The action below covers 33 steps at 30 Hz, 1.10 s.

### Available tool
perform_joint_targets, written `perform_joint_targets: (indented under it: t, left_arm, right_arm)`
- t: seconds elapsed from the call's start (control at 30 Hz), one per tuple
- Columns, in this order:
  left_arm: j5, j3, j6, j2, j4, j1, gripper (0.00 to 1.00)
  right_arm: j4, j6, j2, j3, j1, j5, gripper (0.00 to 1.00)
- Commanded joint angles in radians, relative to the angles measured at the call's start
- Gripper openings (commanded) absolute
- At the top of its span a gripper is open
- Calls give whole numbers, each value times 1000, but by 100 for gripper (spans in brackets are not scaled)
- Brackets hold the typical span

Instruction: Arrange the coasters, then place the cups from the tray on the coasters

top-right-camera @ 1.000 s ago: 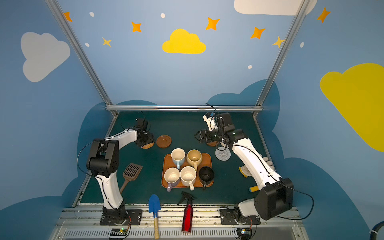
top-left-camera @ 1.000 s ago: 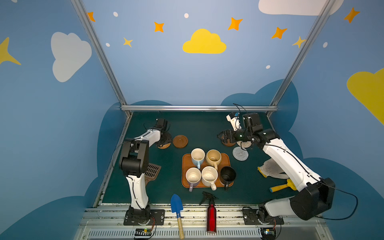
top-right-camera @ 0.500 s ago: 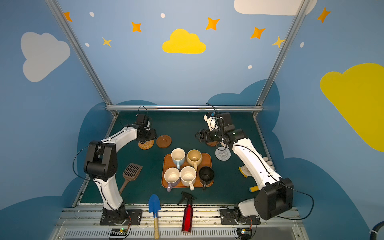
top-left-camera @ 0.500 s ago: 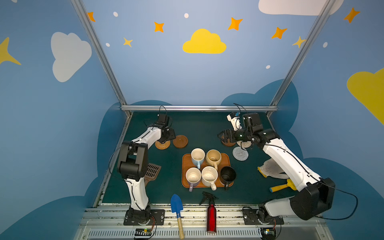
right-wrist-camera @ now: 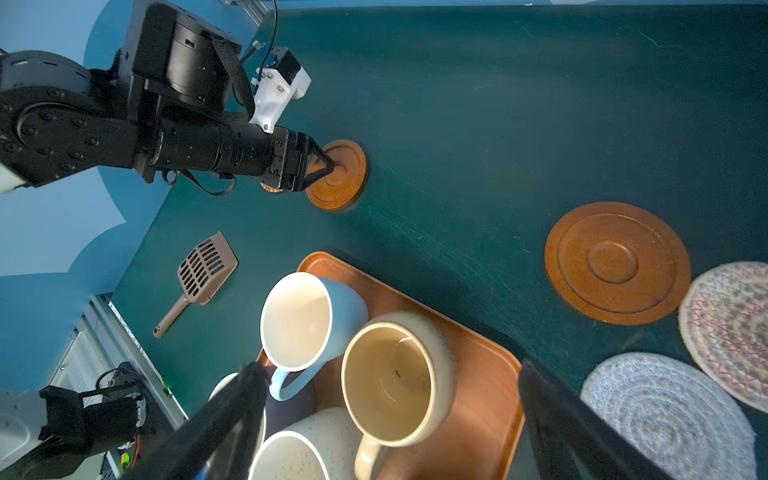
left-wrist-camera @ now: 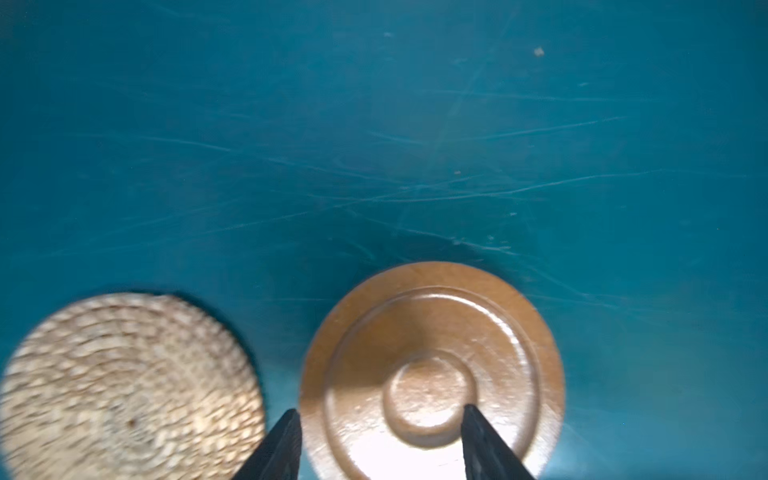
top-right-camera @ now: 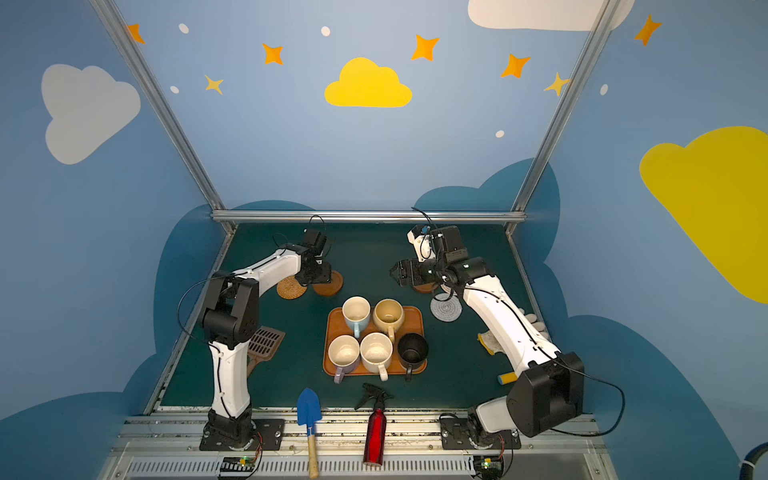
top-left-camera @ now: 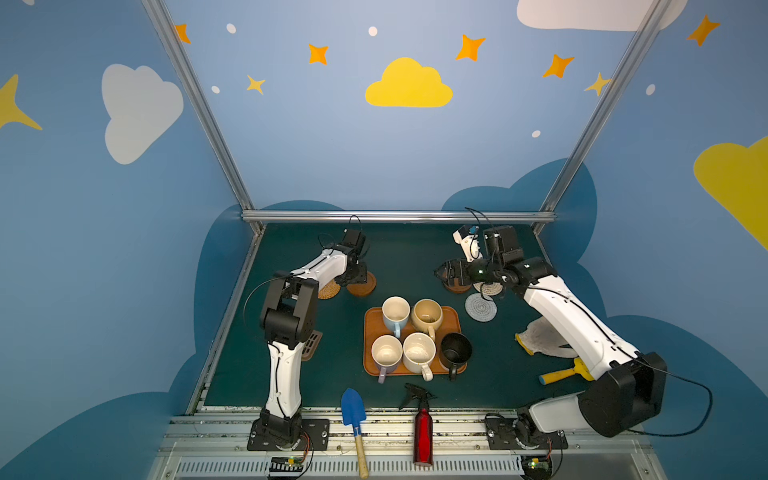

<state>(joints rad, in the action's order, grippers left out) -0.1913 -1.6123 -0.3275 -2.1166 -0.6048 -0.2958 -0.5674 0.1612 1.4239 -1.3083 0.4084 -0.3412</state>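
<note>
Five cups stand on the tray (top-left-camera: 451,325): light blue (top-left-camera: 395,311), tan-yellow (top-left-camera: 427,313), lavender (top-left-camera: 386,353), cream speckled (top-left-camera: 419,352) and black (top-left-camera: 456,351). At the back left lie a rattan coaster (left-wrist-camera: 124,386) and a brown wooden coaster (left-wrist-camera: 432,332). My left gripper (left-wrist-camera: 380,411) is low over the wooden one, jaws apart, one tip at its rim and one at its centre. My right gripper (right-wrist-camera: 390,365) hangs open above the back right. Below it lie a second wooden coaster (right-wrist-camera: 617,262), a beige rope coaster (right-wrist-camera: 731,328) and a grey rope coaster (right-wrist-camera: 665,415).
A blue trowel (top-left-camera: 353,409) and a red spray bottle (top-left-camera: 422,432) lie at the front edge. A brown slotted scoop (top-right-camera: 266,343) sits by the left arm's base. A cloth (top-left-camera: 536,338) and a yellow-handled tool (top-left-camera: 557,376) lie under the right arm.
My left gripper has moved right, from the rattan coaster to the wooden one, and its jaws have narrowed. Both coasters lie where they were. The right arm has not moved.
</note>
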Motion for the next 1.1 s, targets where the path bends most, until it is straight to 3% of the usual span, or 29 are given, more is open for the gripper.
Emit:
perform_joint_targets:
  t: [0.0, 0.23, 0.6, 1.07]
  left_arm:
    - [-72, -38, 23, -43, -62, 1, 62]
    - [13, -55, 47, -88, -45, 2, 59]
    - [16, -23, 52, -84, -52, -46, 51]
    - [6, 27, -8, -45, -43, -67, 51]
  right_arm:
    - [-9, 6, -15, -7, 4, -5, 94]
    - [-22, -2, -13, -4, 3, -16, 94]
    - [0, 11, -10, 14, 1, -17, 94]
    - [15, 17, 10, 19, -1, 8, 94]
